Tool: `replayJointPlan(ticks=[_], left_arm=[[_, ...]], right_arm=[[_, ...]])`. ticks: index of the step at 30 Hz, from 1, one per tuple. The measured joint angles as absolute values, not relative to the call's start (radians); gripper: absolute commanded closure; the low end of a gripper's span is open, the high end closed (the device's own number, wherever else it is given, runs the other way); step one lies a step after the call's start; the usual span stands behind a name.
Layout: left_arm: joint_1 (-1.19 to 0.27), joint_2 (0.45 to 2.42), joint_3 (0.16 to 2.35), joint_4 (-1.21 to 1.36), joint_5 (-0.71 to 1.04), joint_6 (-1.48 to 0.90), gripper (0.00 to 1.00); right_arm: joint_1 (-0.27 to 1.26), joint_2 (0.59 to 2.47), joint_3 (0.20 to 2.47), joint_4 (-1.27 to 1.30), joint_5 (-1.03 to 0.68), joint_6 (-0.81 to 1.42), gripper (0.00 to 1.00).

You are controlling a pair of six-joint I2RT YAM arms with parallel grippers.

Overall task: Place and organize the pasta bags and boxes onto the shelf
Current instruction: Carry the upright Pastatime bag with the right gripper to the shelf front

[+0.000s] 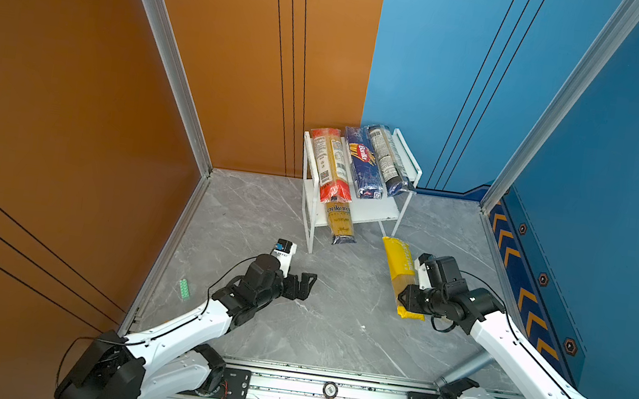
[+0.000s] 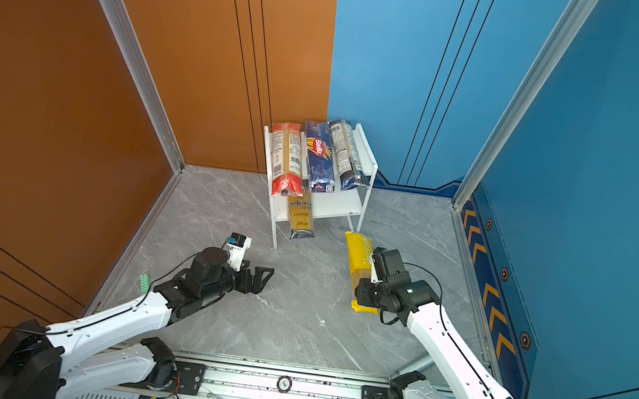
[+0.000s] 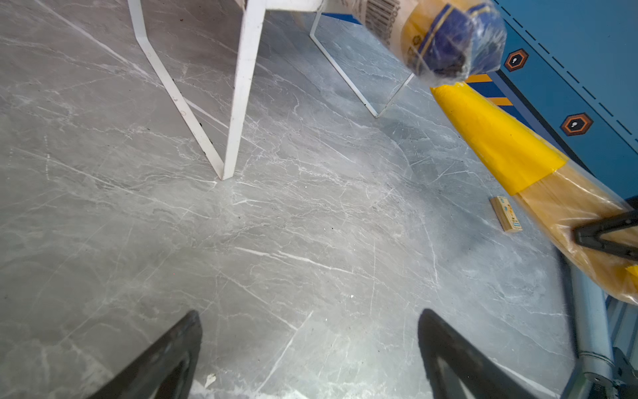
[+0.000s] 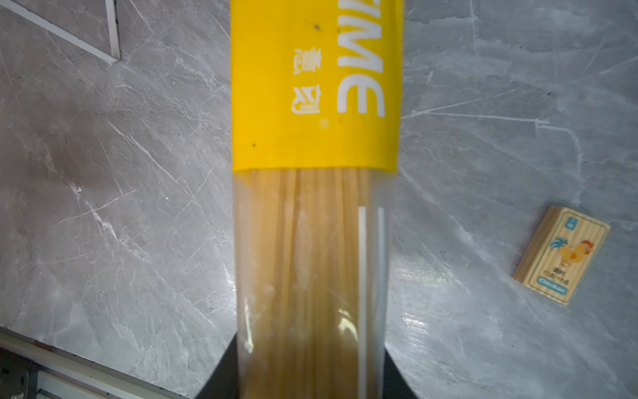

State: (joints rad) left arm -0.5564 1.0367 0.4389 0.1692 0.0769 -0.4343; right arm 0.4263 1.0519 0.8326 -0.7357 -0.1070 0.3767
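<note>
Right pincer (image 1: pixel 407 300) gripping yellow pack (image 1: pixel 396 257), seemingly off the bench (image 1: pixel 336 316) — keep level, slide lengthwise onto lower shelf (image 1: pixel 375 210); left pincer (image 1: pixel 304 284) open.

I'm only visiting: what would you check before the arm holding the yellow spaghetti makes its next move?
1. Grip: right gripper shut on the yellow pack: ok.
2. Free room on the lower board of the shelf, beside the blue-yellow pack: ok.
3. Blue-yellow pack fully seated: not ok, it overhangs the front edge.
4. Left gripper open, empty, away from the shelf: ok.
5. Wooden block apart from the yellow pack: ok.
6. Yellow pack lifted off the table: cannot tell.
</note>
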Motion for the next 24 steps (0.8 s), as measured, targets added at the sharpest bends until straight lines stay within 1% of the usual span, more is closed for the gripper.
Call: replayJointPlan(ticks=[14, 24], left_arm=[[-0.556, 1.029, 0.426, 0.169, 0.076, -0.438, 0.02], [-0.556, 1.029, 0.426, 0.169, 0.076, -0.438, 0.02]], right_arm=[[0.505, 1.019, 0.895, -0.773, -0.109, 0.328, 1.00], [0.558, 1.019, 0.932, -0.787, -0.054, 0.317, 1.00]])
